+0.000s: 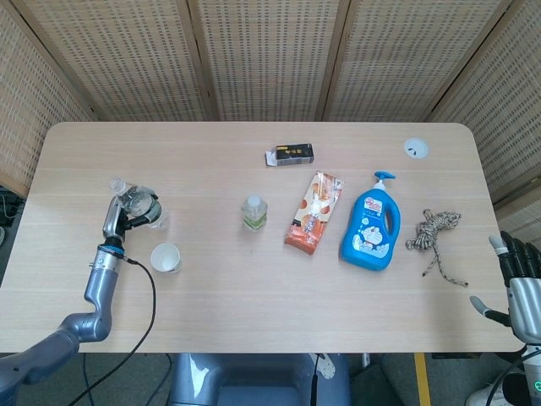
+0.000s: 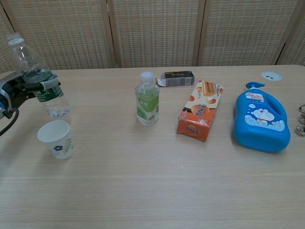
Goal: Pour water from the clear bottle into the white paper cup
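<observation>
My left hand [image 1: 118, 217] [image 2: 19, 87] grips the clear bottle [image 1: 137, 203] [image 2: 40, 78] around its middle, lifted off the table. The uncapped bottle leans slightly, mouth up and to the left in the chest view. It hangs just behind and above the white paper cup [image 1: 166, 258] [image 2: 57, 139], which stands upright with a small flower print. My right hand [image 1: 521, 279] is at the table's right front corner, fingers apart and holding nothing.
A small green-label bottle [image 2: 147, 99] stands mid-table. A biscuit packet [image 2: 200, 110], a blue pump bottle [image 2: 261, 118], a black box [image 2: 177, 78] and a rope bundle [image 1: 437, 230] lie to the right. A wicker screen closes the back.
</observation>
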`<control>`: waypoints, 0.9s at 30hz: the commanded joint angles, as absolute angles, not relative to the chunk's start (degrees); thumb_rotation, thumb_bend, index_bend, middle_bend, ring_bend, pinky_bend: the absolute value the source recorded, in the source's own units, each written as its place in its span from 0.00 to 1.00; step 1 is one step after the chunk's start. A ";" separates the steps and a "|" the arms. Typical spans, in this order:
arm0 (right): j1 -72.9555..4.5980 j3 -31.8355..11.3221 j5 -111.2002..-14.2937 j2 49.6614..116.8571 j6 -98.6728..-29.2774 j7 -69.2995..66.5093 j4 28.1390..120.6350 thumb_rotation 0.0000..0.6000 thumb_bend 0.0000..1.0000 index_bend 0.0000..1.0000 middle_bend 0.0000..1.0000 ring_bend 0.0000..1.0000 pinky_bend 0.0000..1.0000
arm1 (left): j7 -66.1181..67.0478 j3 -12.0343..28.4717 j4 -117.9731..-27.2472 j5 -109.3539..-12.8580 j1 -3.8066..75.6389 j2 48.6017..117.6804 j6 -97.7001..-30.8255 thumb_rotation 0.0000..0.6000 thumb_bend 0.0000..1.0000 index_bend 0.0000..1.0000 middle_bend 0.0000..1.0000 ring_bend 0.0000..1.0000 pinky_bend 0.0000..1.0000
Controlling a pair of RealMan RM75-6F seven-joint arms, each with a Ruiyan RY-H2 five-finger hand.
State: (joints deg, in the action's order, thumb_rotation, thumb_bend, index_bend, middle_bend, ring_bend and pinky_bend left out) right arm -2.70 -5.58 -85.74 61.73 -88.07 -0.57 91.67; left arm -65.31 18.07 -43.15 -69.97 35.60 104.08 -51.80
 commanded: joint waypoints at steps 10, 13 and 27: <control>-2.99 -5.36 -85.81 62.14 -87.59 0.55 91.98 1.00 0.00 0.00 0.00 0.00 0.00 | -69.33 15.89 -34.75 -73.10 36.25 108.53 -49.93 1.00 0.53 0.62 0.50 0.35 0.36; -3.06 -5.28 -85.84 62.22 -87.44 0.69 91.93 1.00 0.00 0.00 0.00 0.00 0.00 | -69.86 15.26 -33.27 -73.98 36.51 109.20 -49.78 1.00 0.50 0.61 0.50 0.35 0.36; -3.00 -5.19 -86.08 62.06 -87.70 0.29 91.96 1.00 0.00 0.00 0.00 0.00 0.00 | -71.45 13.37 -29.69 -76.17 36.42 110.93 -49.81 1.00 0.39 0.36 0.31 0.28 0.25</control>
